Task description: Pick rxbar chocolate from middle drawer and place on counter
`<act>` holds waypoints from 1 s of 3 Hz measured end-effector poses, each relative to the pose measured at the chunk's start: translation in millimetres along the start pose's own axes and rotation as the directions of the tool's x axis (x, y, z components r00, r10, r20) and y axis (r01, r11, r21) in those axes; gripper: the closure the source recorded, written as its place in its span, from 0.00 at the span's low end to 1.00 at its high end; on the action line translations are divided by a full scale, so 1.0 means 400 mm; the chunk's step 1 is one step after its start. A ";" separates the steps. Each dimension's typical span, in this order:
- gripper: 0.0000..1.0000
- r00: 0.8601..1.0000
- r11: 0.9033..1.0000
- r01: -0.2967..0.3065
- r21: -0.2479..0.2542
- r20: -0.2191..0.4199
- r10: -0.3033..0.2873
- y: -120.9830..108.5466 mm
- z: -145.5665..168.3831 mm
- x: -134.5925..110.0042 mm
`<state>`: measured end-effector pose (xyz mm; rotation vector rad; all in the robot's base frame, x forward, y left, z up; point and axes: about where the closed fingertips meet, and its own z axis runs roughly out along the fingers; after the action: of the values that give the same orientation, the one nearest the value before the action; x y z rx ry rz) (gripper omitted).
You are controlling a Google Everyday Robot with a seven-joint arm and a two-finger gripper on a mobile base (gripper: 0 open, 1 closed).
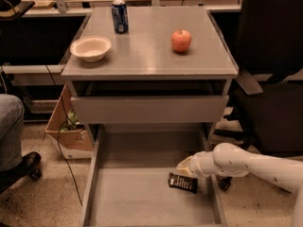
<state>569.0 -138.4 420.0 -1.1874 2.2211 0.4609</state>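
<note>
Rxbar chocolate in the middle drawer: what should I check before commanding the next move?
1. Middle drawer pulled out far enough to reach in: ok.
2. Rxbar chocolate in view, lying flat on the drawer floor near the right wall: ok.
3. End effector at the bar, just behind its far edge: ok.
4. Bar actually held by the end effector: no.
5. Upward path: the bar sits forward of the upper drawer front, so a lift likely passes it: ok.
6. Counter has bare surface between the bowl and the apple: ok.
</note>
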 end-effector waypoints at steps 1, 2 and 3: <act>1.00 1.000 1.000 0.015 0.014 0.004 -0.015 0.006 -0.060 -0.042; 0.76 1.000 1.000 0.023 -0.006 0.001 -0.023 0.014 -0.124 -0.074; 0.53 1.000 1.000 0.023 -0.006 0.001 -0.023 0.014 -0.124 -0.074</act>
<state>561.2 -143.3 477.3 -1.2141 2.2049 0.4590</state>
